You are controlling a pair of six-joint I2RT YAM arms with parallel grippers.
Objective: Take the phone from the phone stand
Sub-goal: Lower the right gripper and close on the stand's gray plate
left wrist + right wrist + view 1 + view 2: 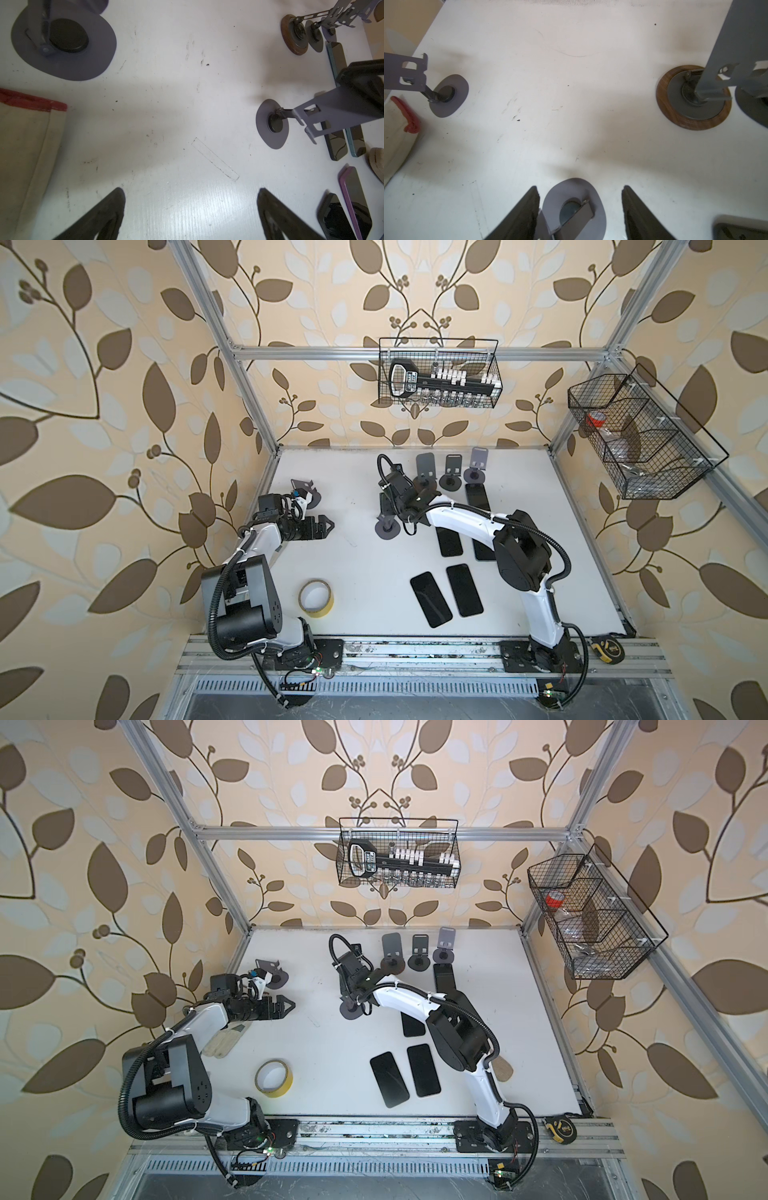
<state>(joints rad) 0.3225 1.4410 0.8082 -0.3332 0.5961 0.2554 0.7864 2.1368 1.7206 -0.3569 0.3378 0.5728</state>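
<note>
The phone stand point(386, 529) point(350, 1011), a grey oval base with a tilted plate point(340, 108), stands mid-table. No phone rests on its plate, which is largely covered by my right wrist in both top views. My right gripper point(395, 510) point(580, 187) hangs over this stand. Its fingertips are apart on either side of the stand's base point(575, 199), and no phone shows between them. The fingers press no phone. My left gripper point(330, 525) point(190, 190) is open and empty over bare table, left of the stand.
Three empty stands point(453, 470) line the back, and another point(305, 493) is beside my left arm. Several phones point(431, 599) lie flat at centre-right. A yellow tape roll point(316, 597) sits in front, a glove point(222, 1042) on the left. Wire baskets point(438, 373) hang on the walls.
</note>
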